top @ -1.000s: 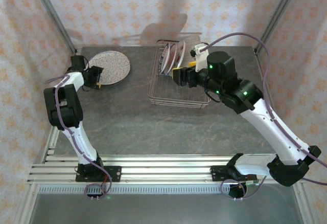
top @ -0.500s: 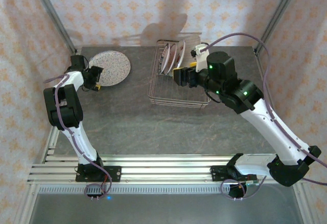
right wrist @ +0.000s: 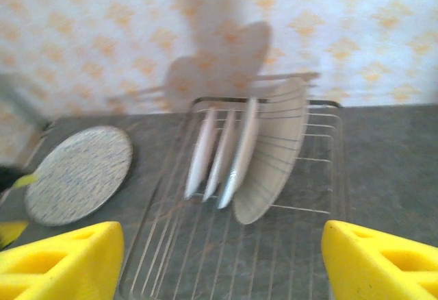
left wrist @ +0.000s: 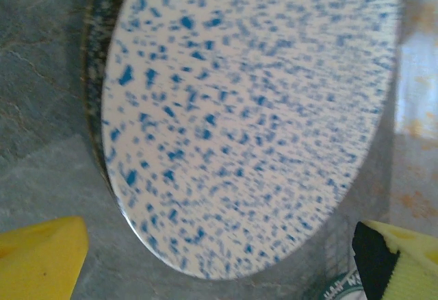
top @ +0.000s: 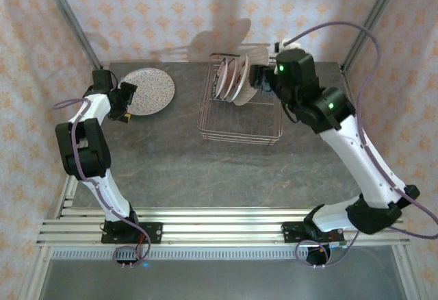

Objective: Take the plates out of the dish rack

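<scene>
Dish rack [top: 239, 130]: back centre of surface [top: 171, 163], four plates [right wrist: 238, 149] upright inside.
Speckled plate [top: 146, 91]: flat, back left.
Left gripper [left wrist: 219, 255]: jaws apart beside it.
Right gripper [right wrist: 222, 259]: jaws apart, empty, facing the rack.

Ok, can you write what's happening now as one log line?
left hand: open, by flat blue-speckled round plate | right hand: open, facing upright plates in silver wire dish rack
</scene>
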### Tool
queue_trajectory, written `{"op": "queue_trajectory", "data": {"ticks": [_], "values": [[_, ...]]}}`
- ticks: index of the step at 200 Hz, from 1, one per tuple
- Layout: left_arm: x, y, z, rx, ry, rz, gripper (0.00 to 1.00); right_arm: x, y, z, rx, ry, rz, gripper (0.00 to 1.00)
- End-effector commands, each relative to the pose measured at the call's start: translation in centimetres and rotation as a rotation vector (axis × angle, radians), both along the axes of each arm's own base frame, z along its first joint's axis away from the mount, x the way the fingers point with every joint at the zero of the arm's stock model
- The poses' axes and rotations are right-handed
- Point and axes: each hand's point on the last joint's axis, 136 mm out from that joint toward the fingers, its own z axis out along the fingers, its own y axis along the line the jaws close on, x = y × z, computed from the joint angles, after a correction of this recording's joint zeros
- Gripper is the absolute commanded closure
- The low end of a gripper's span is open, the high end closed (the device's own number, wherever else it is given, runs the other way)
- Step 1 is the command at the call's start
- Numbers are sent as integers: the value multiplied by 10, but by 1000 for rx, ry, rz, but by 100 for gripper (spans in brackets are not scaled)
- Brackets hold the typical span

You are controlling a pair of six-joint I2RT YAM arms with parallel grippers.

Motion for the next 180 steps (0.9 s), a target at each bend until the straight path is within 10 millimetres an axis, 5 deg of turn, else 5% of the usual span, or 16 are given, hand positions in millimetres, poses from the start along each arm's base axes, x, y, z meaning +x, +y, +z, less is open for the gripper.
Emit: {"op": "queue_trajectory", "data": {"ticks": [1, 56, 83, 104, 141, 180], "values": [[4, -13, 60, 94, -102, -4, 1, 20, -41, -24, 17, 121, -217, 24], [3, -90, 171, 267, -341, -135, 1, 90, -39, -70, 177, 299, -224, 28], [-8, -158, 219, 310, -538, -314, 1, 119, -35, -94, 182, 353, -198, 33], [-35, -221, 249, 365, -684, -503, 1, 136, -36, -113, 157, 381, -191, 36], [-100, -300, 256, 463, -785, -741, 1, 161, -30, -143, 169, 442, -155, 43], [-140, -333, 250, 460, -861, -815, 1, 175, -21, -167, 176, 495, -131, 50]]}}
